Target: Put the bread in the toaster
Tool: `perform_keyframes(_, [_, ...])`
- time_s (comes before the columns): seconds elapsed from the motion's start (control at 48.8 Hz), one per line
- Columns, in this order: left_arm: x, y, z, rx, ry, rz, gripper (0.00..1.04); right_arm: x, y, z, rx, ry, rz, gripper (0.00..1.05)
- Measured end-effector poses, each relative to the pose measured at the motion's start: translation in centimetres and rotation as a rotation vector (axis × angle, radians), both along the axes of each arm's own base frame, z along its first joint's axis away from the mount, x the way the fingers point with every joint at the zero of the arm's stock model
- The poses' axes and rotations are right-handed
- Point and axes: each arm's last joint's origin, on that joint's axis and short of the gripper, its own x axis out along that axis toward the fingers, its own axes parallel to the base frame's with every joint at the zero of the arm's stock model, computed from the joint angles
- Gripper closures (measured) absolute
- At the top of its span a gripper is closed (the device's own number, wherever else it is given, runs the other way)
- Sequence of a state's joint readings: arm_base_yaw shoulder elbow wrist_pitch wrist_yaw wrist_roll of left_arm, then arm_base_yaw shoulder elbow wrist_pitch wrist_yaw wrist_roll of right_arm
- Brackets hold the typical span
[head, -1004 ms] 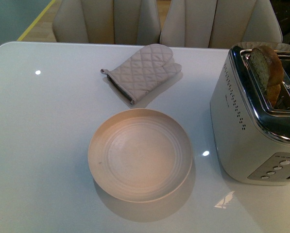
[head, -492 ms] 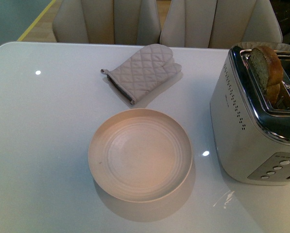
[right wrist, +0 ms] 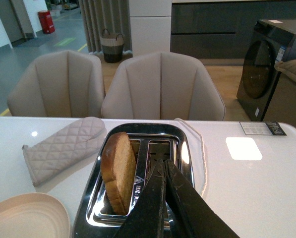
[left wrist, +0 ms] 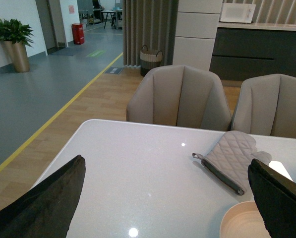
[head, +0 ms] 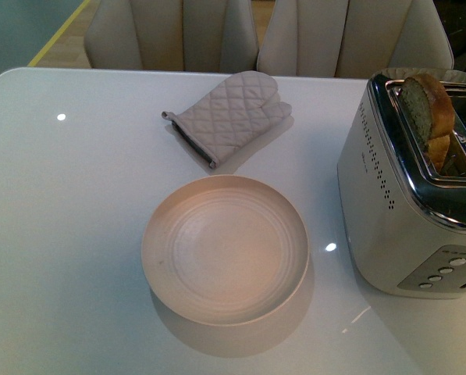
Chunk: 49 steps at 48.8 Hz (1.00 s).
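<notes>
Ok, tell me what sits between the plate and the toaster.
Nothing: in the front view only bare white table separates the plate from the toaster.

The left gripper (left wrist: pixel 167 198) showed two broad, dark fingers (left wrist: pixel 48 203) with a matte, slightly grainy surface and rounded upper edges. The right gripper (right wrist: pixel 165 171) had long, slim black fingers (right wrist: pixel 152 208) tapering to narrow tips, smooth with a faint sheen along their edges.

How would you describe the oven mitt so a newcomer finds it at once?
Start at the white table and look toward its far edge, by the two beige chairs. The oven mitt lies flat there, beyond the round plate. It alone is soft, quilted grey fabric.
</notes>
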<state>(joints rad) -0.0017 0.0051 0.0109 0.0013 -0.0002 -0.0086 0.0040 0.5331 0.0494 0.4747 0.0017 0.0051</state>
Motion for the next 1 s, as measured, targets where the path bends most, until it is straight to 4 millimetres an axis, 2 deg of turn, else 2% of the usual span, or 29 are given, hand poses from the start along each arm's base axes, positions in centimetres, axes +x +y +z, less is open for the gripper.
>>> perform_keyframes(0.143, [0.0, 0.0, 0.0, 0.0, 0.0, 0.0, 0.07, -0.5, 0.0, -0.6, 0.0, -0.015, -0.001, 1.03])
perform_keyframes(1.004, [0.0, 0.0, 0.0, 0.0, 0.001, 0.0, 0.07, -2.6, 0.0, -0.4, 0.0, -0.027, -0.001, 1.03])
